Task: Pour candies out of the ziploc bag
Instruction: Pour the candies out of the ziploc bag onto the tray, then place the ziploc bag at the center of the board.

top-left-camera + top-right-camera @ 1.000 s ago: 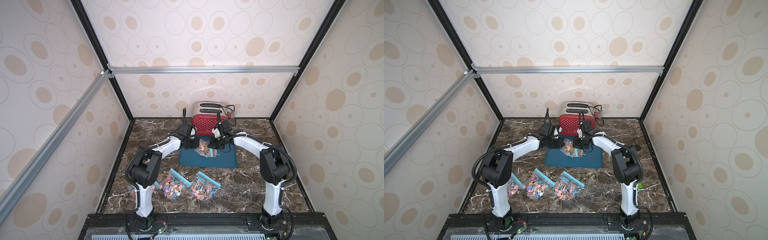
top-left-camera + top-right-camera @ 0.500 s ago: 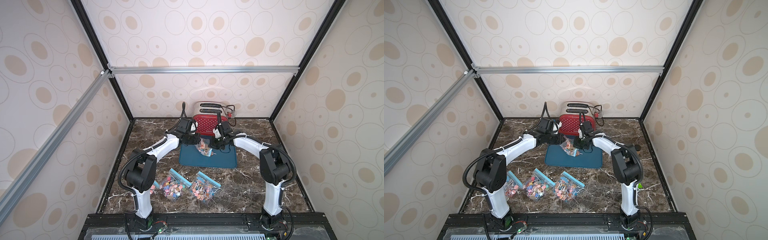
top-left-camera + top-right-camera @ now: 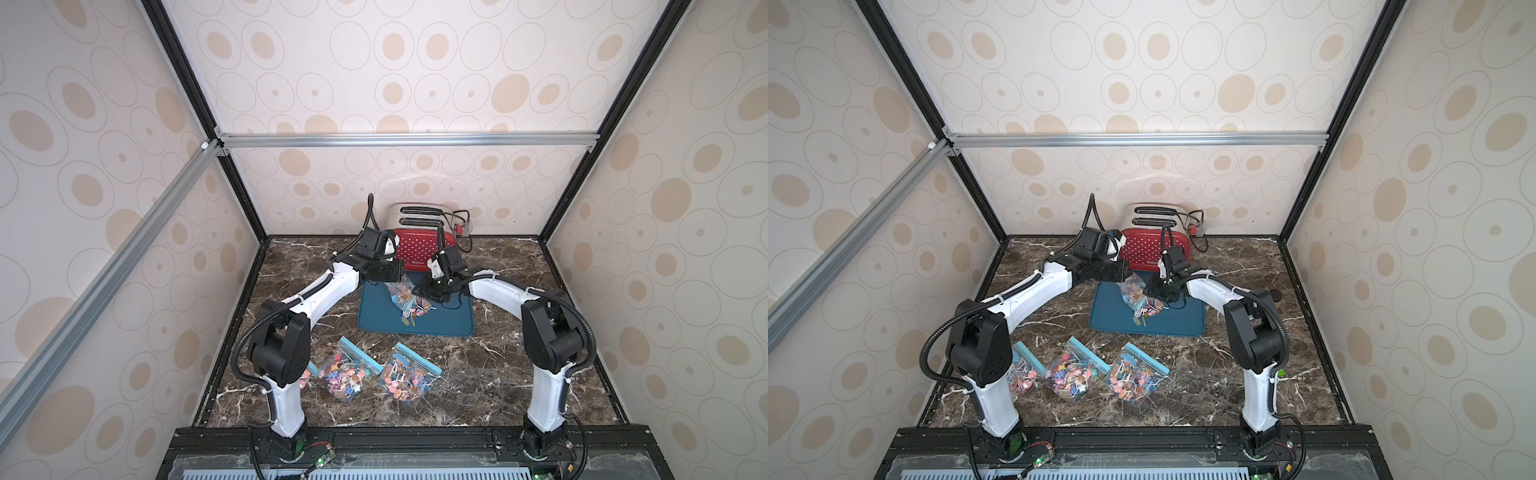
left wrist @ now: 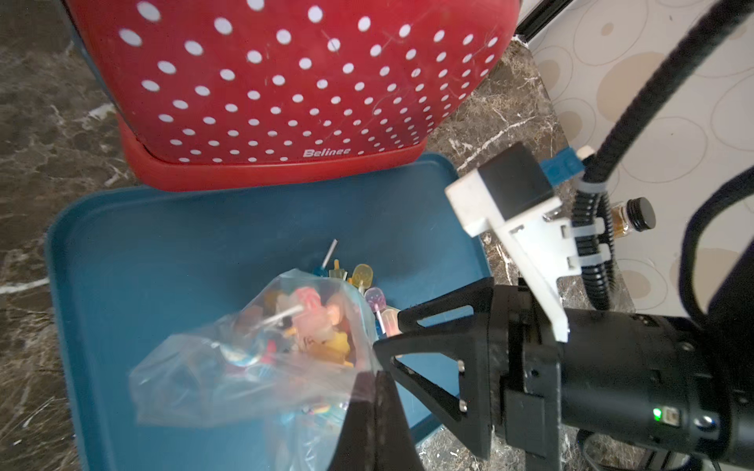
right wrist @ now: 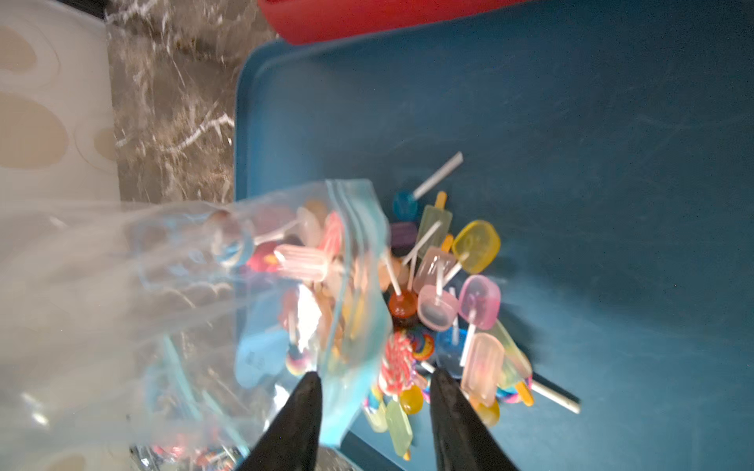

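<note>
left gripper [image 4: 374, 391]: its jaws are pressed together on a fold of the clear ziploc bag [image 4: 245, 367]; the film hangs from that pinch.
right gripper [image 5: 375, 377]: the two black fingers [image 5: 302, 416] stand apart. The bag's blue zip strip runs down between them, close to one finger, and I cannot tell whether it touches that finger.
ziploc bag: it hangs between the two grippers in both top views [image 3: 397, 297] [image 3: 1130, 293], tilted so that the mouth points down and away from the left gripper's pinch. Part of its load is inside.
candies [image 5: 475, 244]: a heap of lollipops in yellow, pink, orange and blue lies at the bag's mouth, just past the right gripper's fingertips, with white sticks poking out. More sit inside the bag behind the zip strip.
tray [image 3: 449, 320]: teal and flat, it lies under both grippers and the heap rests on it.
toaster [image 3: 415, 249]: red with white dots, it stands beyond both grippers at the tray's far rim.
other bags [image 3: 1071, 374]: three filled bags lie on the marble table [image 3: 1204, 374], well behind both grippers and near the arm bases.
small bottle [image 4: 628, 216]: it shows in the left wrist view, past the right gripper's wrist.
</note>
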Motion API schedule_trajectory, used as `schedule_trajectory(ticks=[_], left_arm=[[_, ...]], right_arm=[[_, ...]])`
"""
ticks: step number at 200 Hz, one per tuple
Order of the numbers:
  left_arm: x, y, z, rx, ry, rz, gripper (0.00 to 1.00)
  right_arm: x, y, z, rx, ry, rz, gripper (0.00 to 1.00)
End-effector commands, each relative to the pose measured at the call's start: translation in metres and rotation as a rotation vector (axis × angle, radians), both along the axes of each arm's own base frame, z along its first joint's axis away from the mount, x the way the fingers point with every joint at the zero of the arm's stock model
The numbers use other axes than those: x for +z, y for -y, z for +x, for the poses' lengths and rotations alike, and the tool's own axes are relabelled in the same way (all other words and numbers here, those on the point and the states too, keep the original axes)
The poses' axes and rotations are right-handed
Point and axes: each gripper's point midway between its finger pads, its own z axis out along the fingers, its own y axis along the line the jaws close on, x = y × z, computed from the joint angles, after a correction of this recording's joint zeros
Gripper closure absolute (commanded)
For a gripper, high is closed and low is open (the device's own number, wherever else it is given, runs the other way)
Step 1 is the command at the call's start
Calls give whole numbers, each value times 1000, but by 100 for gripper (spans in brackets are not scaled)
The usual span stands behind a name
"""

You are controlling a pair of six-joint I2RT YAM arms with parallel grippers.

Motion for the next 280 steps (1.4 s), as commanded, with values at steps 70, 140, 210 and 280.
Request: schedule_trajectory(ticks=[70, 140, 210, 280], left_arm=[[47, -7, 2, -11, 107, 40, 100], [70, -82, 15, 240, 169, 309, 100], [50, -190, 79, 522, 131, 207, 100], [-12, -207, 124, 572, 93, 78, 100]], right_arm=[[28, 17, -22, -18, 51, -28, 32], [37, 34, -52, 42, 67, -76, 30], [41, 39, -100, 158, 65, -43, 32], [19, 42, -114, 153, 33, -37, 34]])
